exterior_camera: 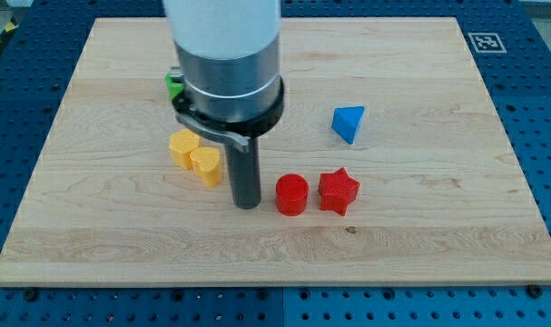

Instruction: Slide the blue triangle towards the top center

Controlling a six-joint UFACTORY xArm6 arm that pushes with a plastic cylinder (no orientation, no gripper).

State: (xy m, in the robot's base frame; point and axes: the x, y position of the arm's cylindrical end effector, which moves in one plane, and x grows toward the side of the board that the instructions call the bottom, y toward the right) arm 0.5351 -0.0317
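The blue triangle (349, 123) lies on the wooden board (420, 227), right of centre. My tip (247, 204) rests on the board well to the lower left of the triangle, apart from it. The tip stands just left of the red cylinder (291, 194) and just right of the yellow heart (205, 166). The arm's white and dark body hides the board's upper middle.
A red star (339, 191) sits right of the red cylinder. A yellow hexagon-like block (182, 147) touches the yellow heart. A green block (173, 84) peeks out at the arm's left, mostly hidden. A marker tag (486, 42) is at the board's top right corner.
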